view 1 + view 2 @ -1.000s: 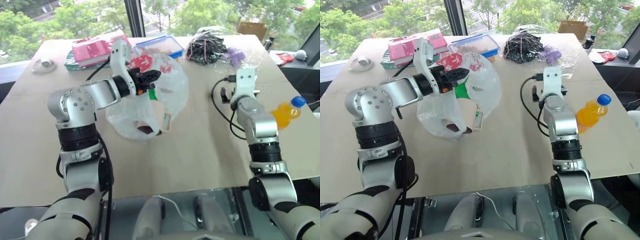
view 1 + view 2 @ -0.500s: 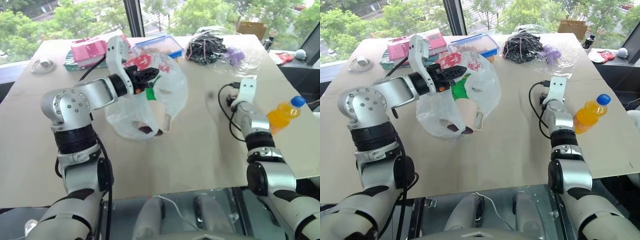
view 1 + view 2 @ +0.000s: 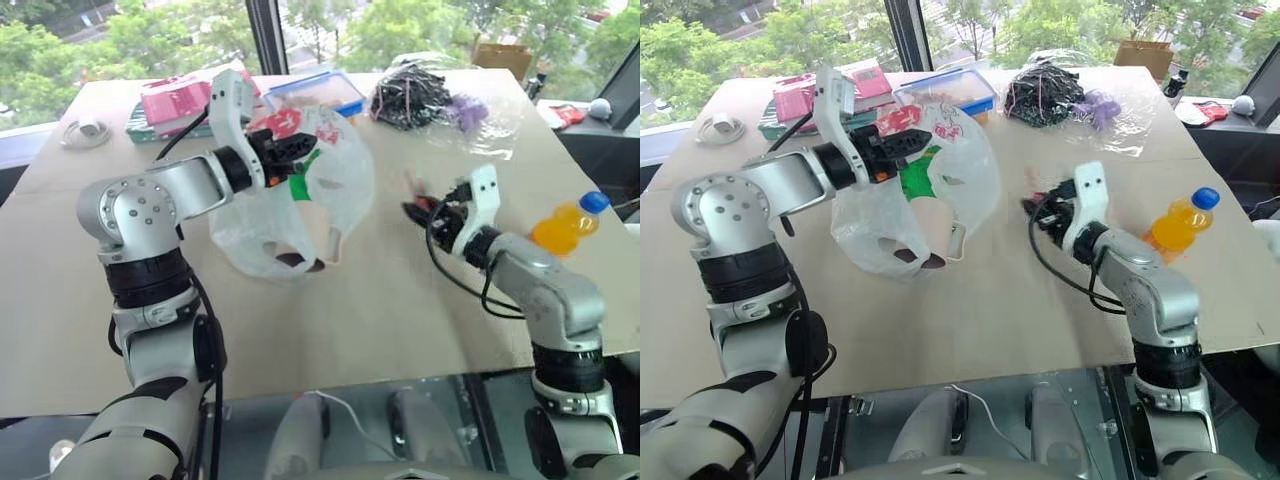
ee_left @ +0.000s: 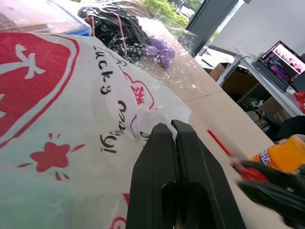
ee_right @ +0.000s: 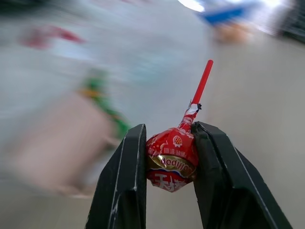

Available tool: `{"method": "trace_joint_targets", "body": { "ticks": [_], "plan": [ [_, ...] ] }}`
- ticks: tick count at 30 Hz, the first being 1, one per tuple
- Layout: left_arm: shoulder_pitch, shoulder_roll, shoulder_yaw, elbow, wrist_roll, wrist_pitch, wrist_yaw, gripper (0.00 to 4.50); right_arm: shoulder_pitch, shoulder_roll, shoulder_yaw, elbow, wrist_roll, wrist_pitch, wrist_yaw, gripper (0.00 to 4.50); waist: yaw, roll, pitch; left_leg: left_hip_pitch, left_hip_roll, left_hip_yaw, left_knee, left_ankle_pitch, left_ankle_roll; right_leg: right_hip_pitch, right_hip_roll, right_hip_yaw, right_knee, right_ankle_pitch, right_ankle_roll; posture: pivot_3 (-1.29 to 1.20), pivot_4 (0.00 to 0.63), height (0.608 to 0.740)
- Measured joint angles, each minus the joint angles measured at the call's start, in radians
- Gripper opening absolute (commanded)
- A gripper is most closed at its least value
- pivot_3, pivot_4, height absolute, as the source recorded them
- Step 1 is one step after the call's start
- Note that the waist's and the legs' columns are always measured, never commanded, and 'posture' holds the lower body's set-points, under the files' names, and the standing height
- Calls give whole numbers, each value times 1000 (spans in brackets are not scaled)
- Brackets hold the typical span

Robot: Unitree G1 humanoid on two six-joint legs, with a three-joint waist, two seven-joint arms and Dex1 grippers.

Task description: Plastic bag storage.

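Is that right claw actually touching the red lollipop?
Touching: the right wrist view shows the right gripper with both fingers pressed against the lollipop.

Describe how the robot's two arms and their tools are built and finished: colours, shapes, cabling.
Both arms are silver-grey metal segments with rounded joint housings and ribbed black bands between them. The left shoulder housing carries a ring of small screws. Each wrist ends in a white block; black cables loop along the forearms. The left tool and the right tool each have two matte black, flat tapered fingers.
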Motion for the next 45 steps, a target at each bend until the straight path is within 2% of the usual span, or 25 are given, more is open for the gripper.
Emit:
{"method": "trace_joint_targets", "body": {
  "ticks": [3,7,9,11,17,23,25,26,29,30,33,38,42,45],
  "plan": [
    [-7,19,-10,1,-1,0,-24,0,-40,43,63,9,27,24,6,834,7,0,0,0,0,0,3,0,0,1,1,0,0,0,0,0,150,740],
    [3,70,-27,-41,-52,39,-100,0,-218,142,162,351,-88,-86,23,834,0,-1,0,-1,1,1,5,0,0,2,1,0,-1,0,0,0,150,740],
    [9,84,-31,-79,-85,60,-124,0,-260,168,181,470,-121,-140,39,834,3,-1,0,-2,1,0,4,0,0,1,1,0,0,0,0,0,150,740],
    [19,108,-30,-114,-107,78,-133,0,-310,185,187,586,-156,-197,64,834,5,-1,0,-2,0,0,3,0,0,0,0,0,-1,0,0,0,150,740],
    [46,107,-22,-149,-123,90,-106,0,-390,224,189,737,-211,-294,128,834,3,-1,0,-3,-1,0,2,0,0,0,-1,0,-2,0,0,0,150,740],
    [54,93,-3,-165,-149,108,-78,0,-546,334,160,1082,-303,-508,96,834,0,-1,0,-1,0,0,0,0,0,-1,-1,0,-1,0,0,0,150,740],
    [58,90,4,-161,-137,108,-51,0,-603,373,130,1233,-321,-601,90,1831,0,0,0,-2,-1,0,0,0,0,-1,-1,0,-1,0,0,0,150,740],
    [59,83,5,-158,-127,108,-38,0,-629,379,126,1300,-339,-642,91,2170,2,0,0,-2,-1,0,0,0,-1,-1,-1,0,-1,0,0,0,150,740],
    [59,50,7,-135,-109,105,-3,0,-648,371,135,1374,-407,-731,89,3591,9,-1,0,-3,-2,-1,0,0,-1,0,-3,-1,-2,0,0,0,150,740],
    [58,37,8,-123,-103,99,7,0,-645,358,147,1369,-433,-748,87,4069,8,-1,0,-3,-3,-1,0,0,-1,0,-4,-1,-2,0,0,0,150,740],
    [50,14,6,-96,-90,74,27,0,-573,317,186,1223,-477,-742,109,4069,5,-1,0,-3,-3,-1,-1,1,-3,-1,-4,-1,-2,0,0,0,150,740],
    [25,1,15,-2,-36,3,57,0,-320,127,226,662,-473,-519,190,4069,9,-1,0,-4,-3,-2,-1,1,-3,-2,-4,-2,-2,0,0,0,150,740],
    [12,-14,-3,62,8,-56,50,0,-203,-2,185,248,-351,-269,225,4069,4,-1,0,-4,-2,-1,-1,0,-1,-2,-3,-1,-1,0,0,0,150,740],
    [8,-24,-46,89,34,-94,17,0,-176,-40,140,64,-281,-141,209,4069,3,-1,0,-3,-2,-1,-1,0,0,-2,-2,-1,-1,0,0,0,150,740]
  ]
}}
